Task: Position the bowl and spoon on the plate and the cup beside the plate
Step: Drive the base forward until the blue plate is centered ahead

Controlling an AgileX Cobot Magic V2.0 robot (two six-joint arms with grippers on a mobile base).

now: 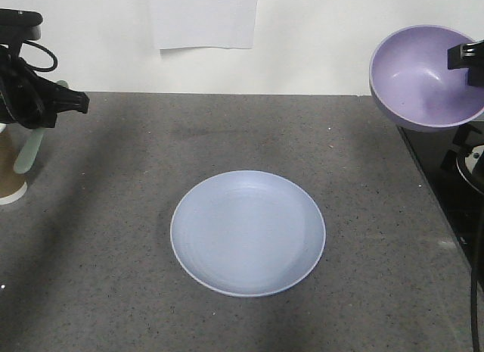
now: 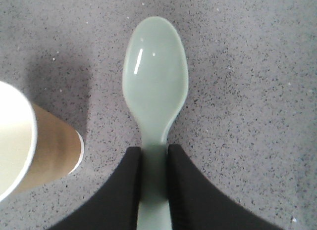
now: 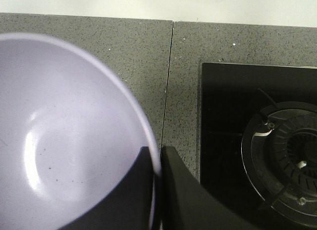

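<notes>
Counter (image 1: 363, 163): grey speckled stone, with a black stove burner (image 3: 287, 156) set in at its 3 o'clock edge.

Plate (image 1: 248, 232): flat at the centre of the counter, nothing on it.

Bowl (image 1: 420, 79): in the air at 2 o'clock from the plate, tilted so its inside faces us. The right gripper (image 3: 156, 156) pinches the rim only, one finger inside the wall and one outside, closed down to the wall's thickness.

Cup (image 1: 10, 174): upright at 9 o'clock, at the far left edge of the front view, nothing holding it.

Spoon (image 2: 156, 81): clamped by its handle in the left gripper (image 2: 154, 156), jaws nearly together, scoop pointing out ahead. It sits just beside the cup and looks clear of the counter, though we cannot be sure.

Risks as we judge them:
- A glossy bowl held by a rim pinch could swivel or slip, dropping near the burner or landing off-centre on the plate.
- The spoon is close enough that a careless swing could tip the light paper cup.
- The thin handle may pivot in the jaws.
- Both arms heading for the plate at once could collide.
</notes>
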